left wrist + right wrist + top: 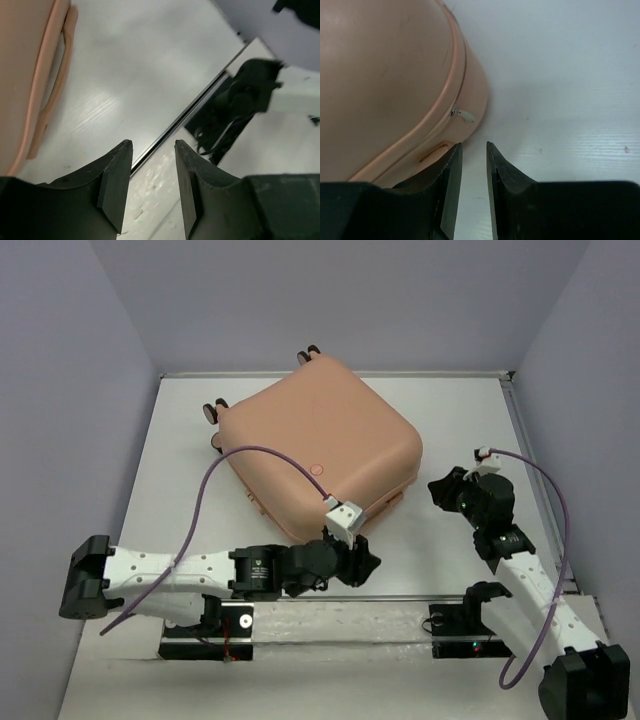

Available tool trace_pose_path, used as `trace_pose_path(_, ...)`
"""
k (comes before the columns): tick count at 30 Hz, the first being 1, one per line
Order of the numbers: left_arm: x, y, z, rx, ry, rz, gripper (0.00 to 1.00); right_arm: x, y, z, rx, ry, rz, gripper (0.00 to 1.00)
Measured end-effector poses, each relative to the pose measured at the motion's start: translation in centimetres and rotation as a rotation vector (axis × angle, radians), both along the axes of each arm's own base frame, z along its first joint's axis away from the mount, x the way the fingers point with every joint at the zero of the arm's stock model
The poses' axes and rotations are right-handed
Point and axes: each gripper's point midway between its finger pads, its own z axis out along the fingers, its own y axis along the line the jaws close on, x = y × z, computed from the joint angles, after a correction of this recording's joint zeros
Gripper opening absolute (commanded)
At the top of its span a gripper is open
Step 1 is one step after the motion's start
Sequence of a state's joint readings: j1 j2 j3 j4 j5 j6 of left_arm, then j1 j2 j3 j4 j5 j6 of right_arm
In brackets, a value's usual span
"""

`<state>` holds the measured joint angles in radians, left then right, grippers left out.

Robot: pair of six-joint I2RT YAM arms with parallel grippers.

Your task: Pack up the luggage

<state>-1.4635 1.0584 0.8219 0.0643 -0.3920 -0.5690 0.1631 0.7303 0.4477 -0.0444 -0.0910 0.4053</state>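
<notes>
White table (180,480), walls on the left, far and right sides. One pink suitcase (320,445) lies flat on it, closed, roughly mid-table and turned at an angle. Its wheels (210,410) point to the far-left corner. A metal rail (400,597) runs along the near edge. Two black arm base plates (240,622) sit just on the near side of the rail.

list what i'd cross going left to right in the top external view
left arm's black joint → luggage → right gripper. The left gripper falls within the luggage's span, so it is left out.
</notes>
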Motion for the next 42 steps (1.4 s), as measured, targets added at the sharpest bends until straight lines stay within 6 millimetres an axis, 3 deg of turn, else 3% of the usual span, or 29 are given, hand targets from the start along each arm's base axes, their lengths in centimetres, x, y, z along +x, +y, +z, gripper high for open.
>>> trace_pose_path(3, -0.9, 0.1, -5.8, 0.128, 0.014, 0.011, 0.5, -0.5, 0.7, -2.8, 0.006, 0.031, 0.061, 0.45)
trace_pose_path(6, -0.7, 0.6, -8.7, 0.173, 0.02, 0.046, 0.49, -0.6, 1.0, -3.7, 0.021, 0.028, 0.099, 0.47)
trace_pose_path(11, -0.3, 0.2, -10.2, 0.167, 0.016, 0.076, 0.49, 0.8, 0.1, -2.3, 0.063, -0.076, 0.12, 0.48)
trace_pose_path(18, -0.1, -0.8, -13.5, 0.231, 0.015, 0.093, 0.49, 2.0, 1.8, -5.4, 0.121, -0.028, 0.279, 0.53)
trace_pose_path(27, 0.6, -1.1, -14.4, 0.235, 0.017, 0.111, 0.49, 2.5, 3.8, -7.1, 0.166, -0.016, 0.428, 0.7)
trace_pose_path(33, 3.7, 0.0, -16.6, 0.284, 0.04, 0.198, 0.49, 3.0, 3.9, -7.7, 0.175, -0.023, 0.452, 0.7)
trace_pose_path(37, 5.5, 0.8, -17.2, 0.287, 0.064, 0.258, 0.49, 3.3, 4.6, -7.0, 0.181, -0.055, 0.5, 0.7)
trace_pose_path(42, 9.2, 3.2, -17.6, 0.288, 0.077, 0.4, 0.48, 2.4, 7.7, -5.3, 0.157, -0.116, 0.592, 0.69)
